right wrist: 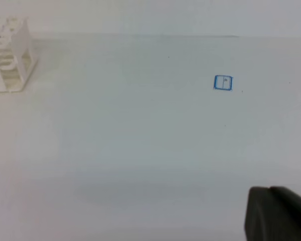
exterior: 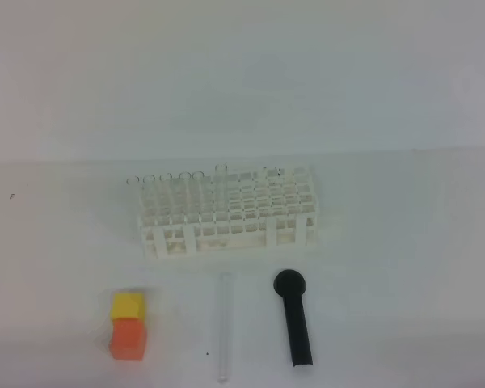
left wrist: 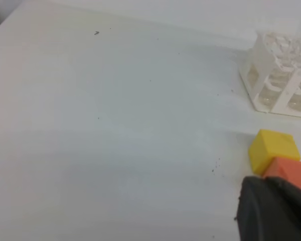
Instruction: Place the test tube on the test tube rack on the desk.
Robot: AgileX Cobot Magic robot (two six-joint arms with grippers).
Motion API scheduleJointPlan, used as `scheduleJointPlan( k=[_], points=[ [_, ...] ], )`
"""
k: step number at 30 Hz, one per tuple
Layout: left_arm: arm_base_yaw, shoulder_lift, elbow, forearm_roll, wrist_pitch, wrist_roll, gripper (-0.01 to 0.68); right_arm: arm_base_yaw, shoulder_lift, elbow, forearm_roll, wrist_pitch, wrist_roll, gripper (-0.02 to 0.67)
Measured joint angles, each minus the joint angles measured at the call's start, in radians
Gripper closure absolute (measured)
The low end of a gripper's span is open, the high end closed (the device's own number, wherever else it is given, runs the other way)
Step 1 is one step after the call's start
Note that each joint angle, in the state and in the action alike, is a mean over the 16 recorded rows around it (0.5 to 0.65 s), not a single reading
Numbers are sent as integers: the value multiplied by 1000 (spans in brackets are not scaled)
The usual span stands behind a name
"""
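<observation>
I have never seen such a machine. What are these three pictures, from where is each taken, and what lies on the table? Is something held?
It is a two-armed robot. One camera looks down from above; the others sit on the left and right wrists. On the desk stand a white test tube rack with some tubes, and in front lie a loose test tube, a black round-headed stick and a yellow block touching an orange block. Only dark gripper edges show: left gripper, right gripper. Nothing appears held.
</observation>
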Motion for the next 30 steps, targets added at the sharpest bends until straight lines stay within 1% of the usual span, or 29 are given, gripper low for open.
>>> scheduleJointPlan(
  k=[18, 22, 30],
  points=[
    [-9, 3, -4, -16, -16, -5, 674, 0, 0, 0, 0, 0, 0, 650],
    [-9, 3, -4, -54, -69, -21, 674, 0, 0, 0, 0, 0, 0, 650],
    [-9, 3, -4, -144, -230, -56, 674, 0, 0, 0, 0, 0, 0, 650]
  ],
)
